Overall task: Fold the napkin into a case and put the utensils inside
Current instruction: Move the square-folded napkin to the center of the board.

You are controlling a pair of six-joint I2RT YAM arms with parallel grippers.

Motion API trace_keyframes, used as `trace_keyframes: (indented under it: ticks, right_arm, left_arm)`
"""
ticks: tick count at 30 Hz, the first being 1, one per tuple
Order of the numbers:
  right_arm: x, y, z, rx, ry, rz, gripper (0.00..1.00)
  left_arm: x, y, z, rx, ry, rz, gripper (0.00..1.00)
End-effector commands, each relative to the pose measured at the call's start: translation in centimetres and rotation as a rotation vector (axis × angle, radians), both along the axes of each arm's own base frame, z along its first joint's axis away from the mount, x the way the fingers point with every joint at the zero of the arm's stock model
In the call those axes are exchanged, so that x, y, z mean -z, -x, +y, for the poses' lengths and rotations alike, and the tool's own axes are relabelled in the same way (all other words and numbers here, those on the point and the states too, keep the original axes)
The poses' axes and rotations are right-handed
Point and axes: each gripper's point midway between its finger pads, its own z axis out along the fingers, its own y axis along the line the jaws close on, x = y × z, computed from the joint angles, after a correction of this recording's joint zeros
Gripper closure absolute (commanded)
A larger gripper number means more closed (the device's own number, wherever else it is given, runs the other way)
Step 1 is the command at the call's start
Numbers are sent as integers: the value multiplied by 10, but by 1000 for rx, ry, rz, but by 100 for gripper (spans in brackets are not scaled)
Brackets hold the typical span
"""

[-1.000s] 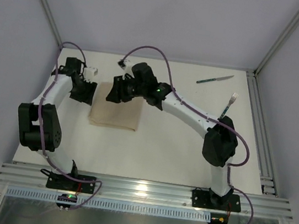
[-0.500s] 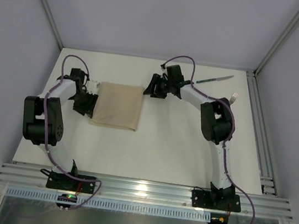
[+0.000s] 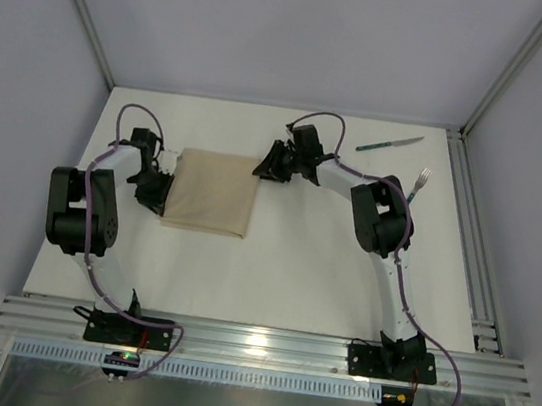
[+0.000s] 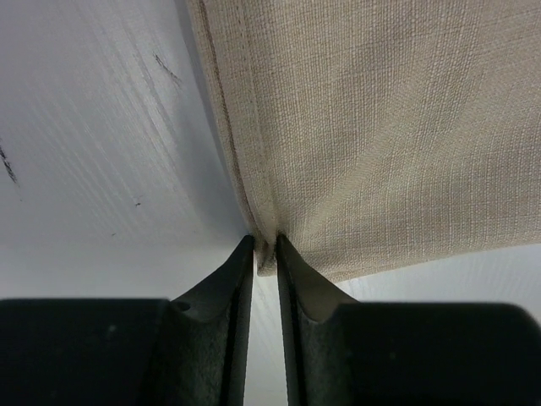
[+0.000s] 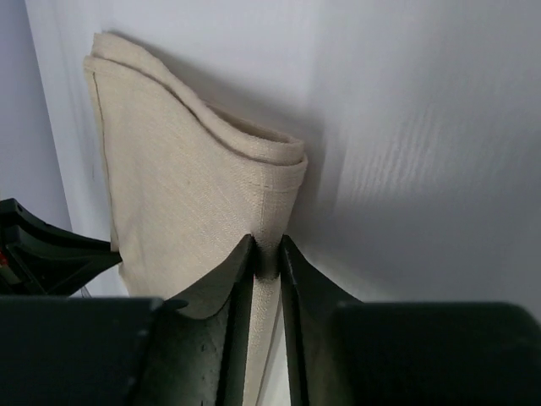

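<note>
Napkin [image 3: 214, 191] lay folded flat on the desk [image 3: 292, 267], left of centre, with the knife [image 3: 388, 144] and fork [image 3: 415, 190] well apart at the far right. The left pincer [image 4: 265, 251] was clenched on its hemmed corner, the right pincer [image 5: 267, 254] on its doubled edge. Soft, light and limp, the cloth would likely sag; corners and hems, all layers pinched together, looked the safest hold.
</note>
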Motion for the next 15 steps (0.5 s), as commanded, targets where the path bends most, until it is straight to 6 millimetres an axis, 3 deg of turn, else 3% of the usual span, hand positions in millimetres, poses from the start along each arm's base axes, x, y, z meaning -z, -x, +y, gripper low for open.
trace_keyframes:
  ticks: [1,4,5,6,7,9,12,15]
  right_arm:
    - [-3,-12,-4,80,-19,-14,81]
    - [-13,-8,-3,90,-71,-25,96]
    - [-5,-1,-7,92,-61,-4,96]
    - [-11,-1,-8,99,-77,-25,96]
    - [-19,16,-23,128,-66,-38,96]
    - [-21,18,-29,146,-54,-62,96]
    - [-26,40,-50,179,-23,-83,96]
    - [-19,74,-74,193,17,-75,96]
  left_arm:
    - [7,-6,1,18,-10,-22,82]
    - [4,-10,-1,37,5,-40,83]
    - [1,-14,-2,49,9,-53,82]
    - [-1,-15,-3,55,15,-58,80]
    - [-15,-22,-3,66,12,-99,68]
    - [-22,-26,-2,67,12,-120,66]
    - [-44,-32,-8,72,39,-165,51]
    - [-54,-28,-11,78,59,-156,46]
